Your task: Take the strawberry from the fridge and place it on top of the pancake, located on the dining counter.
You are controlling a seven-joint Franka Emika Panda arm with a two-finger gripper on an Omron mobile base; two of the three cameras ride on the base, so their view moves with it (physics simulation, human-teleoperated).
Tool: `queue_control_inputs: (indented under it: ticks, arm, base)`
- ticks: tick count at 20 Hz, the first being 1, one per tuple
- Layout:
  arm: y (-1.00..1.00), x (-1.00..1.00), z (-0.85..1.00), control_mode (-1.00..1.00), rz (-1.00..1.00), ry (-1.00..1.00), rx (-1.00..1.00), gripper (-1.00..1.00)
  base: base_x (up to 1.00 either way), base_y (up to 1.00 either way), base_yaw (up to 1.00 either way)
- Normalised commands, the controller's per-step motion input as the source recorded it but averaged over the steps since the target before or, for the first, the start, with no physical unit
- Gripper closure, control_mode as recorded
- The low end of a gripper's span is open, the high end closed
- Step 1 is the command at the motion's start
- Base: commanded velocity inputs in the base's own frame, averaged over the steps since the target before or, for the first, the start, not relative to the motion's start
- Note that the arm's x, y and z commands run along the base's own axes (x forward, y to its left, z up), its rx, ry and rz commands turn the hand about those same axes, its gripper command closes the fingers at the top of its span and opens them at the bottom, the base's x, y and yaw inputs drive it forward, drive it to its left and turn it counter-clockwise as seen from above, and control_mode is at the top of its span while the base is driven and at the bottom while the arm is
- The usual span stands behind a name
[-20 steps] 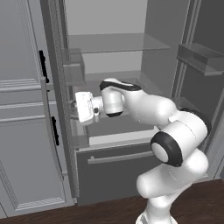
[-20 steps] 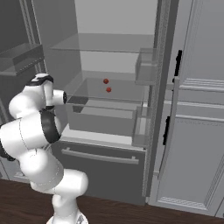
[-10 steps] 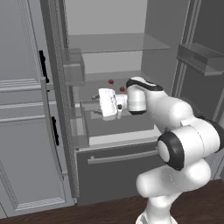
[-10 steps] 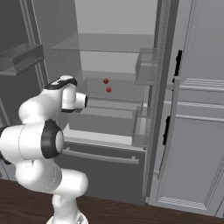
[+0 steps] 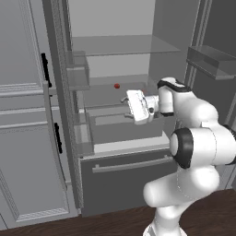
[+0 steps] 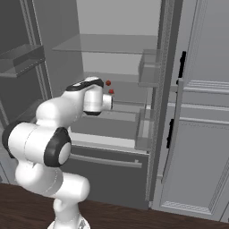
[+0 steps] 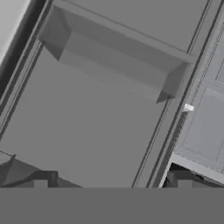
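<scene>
The fridge (image 5: pixel 124 168) stands with both upper doors open, its pale inside showing. On its lower glass shelf lies the small red strawberry (image 5: pixel 117 85), seen from the other side as strawberry (image 6: pixel 108 82) with a second small red thing (image 6: pixel 111 91) just in front. My gripper (image 5: pixel 125 107) hangs inside the opening, below and slightly right of the strawberry, pointing left at the door. In the hand view my gripper (image 7: pixel 111 183) is open, its fingertips (image 7: pixel 41 181) wide apart with nothing between them. The pancake and the dining counter are out of view.
A door bin (image 5: pixel 77 73) juts from the left door, level with the hand; it appears as a grey box (image 7: pixel 113 61) in the hand view. A pale crisper drawer (image 5: pixel 124 129) lies under the hand. Panelled cabinets (image 5: pixel 23 115) flank the fridge on the left.
My hand has swung right from the left door's edge to in front of the inner drawer, closer under the strawberry's shelf. The strawberry has not moved.
</scene>
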Motion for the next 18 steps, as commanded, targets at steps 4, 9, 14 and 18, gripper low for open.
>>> queue_control_inputs:
  ticks: [4, 9, 14, 18]
  arm:
    - [-0.84, 0.06, -0.27, -1.0, 0.04, -0.33, -0.38, -1.0]
    - [-0.62, 0.0, -0.31, -1.0, 0.06, -0.42, -0.64, -1.0]
    - [-0.34, -0.07, -0.42, -1.0, 0.1, -0.45, -0.81, -1.0]
    - [-0.65, 0.0, -0.06, -1.0, 0.23, -0.4, -0.49, -1.0]
  base:
    - [0.0, 0.0, 0.0]
    - [0.0, 0.0, 0.0]
    - [0.0, 0.0, 0.0]
    - [0.0, 0.0, 0.0]
